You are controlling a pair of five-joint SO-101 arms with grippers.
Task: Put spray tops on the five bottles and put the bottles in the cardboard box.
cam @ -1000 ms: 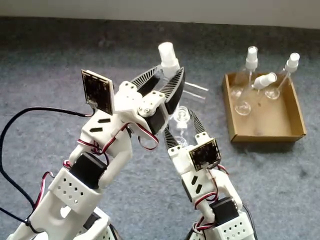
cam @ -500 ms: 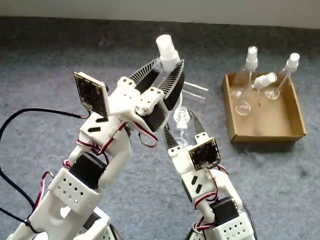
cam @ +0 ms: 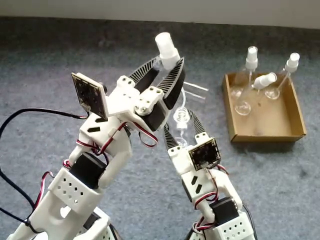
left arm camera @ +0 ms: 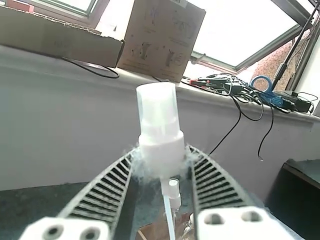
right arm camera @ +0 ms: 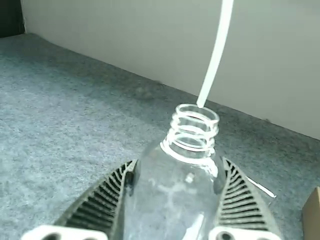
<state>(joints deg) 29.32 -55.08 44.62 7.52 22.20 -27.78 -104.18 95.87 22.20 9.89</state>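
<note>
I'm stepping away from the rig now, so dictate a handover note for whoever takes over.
Left gripper: jaws shut on a white plastic spray top.
Right gripper: jaws shut on an uncapped clear round bottle below it.
The top's thin white tube reaches the bottle's mouth.
Done: three capped clear bottles in the brown cardboard box.
To do: seat this top, box this bottle, then the fifth.

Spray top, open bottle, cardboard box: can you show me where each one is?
spray top [left arm camera: 159, 131], left wrist view, on its white collar.
open bottle [right arm camera: 175, 185], right wrist view, on its clear body below the neck.
cardboard box [cam: 267, 136], high view, on its front wall.
</note>
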